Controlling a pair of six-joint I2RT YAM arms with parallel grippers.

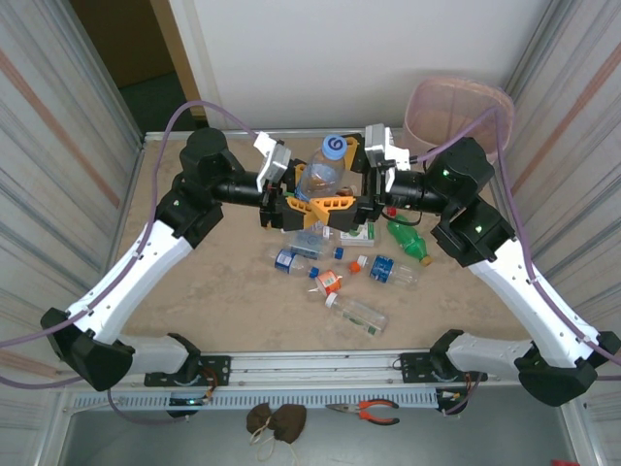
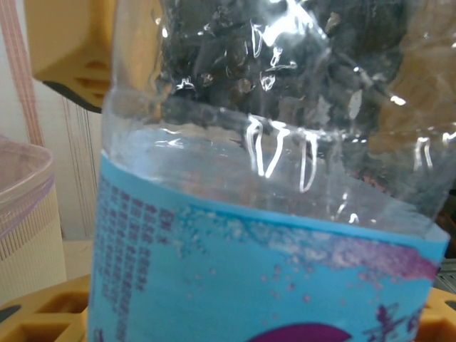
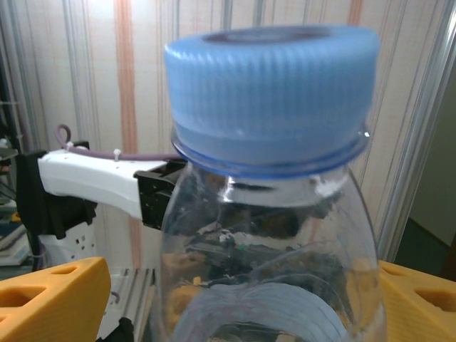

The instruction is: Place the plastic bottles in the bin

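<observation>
Top external view: left fingers [image 1: 296, 205] clamp the upright bottle [image 1: 320, 175] near the desk's far edge; right fingers [image 1: 353, 153] straddle it, grip unclear. Confirm your right grip before releasing left, then swing to the bin [image 1: 485, 94].

Clear bottle [image 2: 285, 142] w/ blue label close up, center-right, btwn yellow fingers [image 2: 68, 43] upper left & bottom; bin [image 2: 21, 242] left edge.
</observation>
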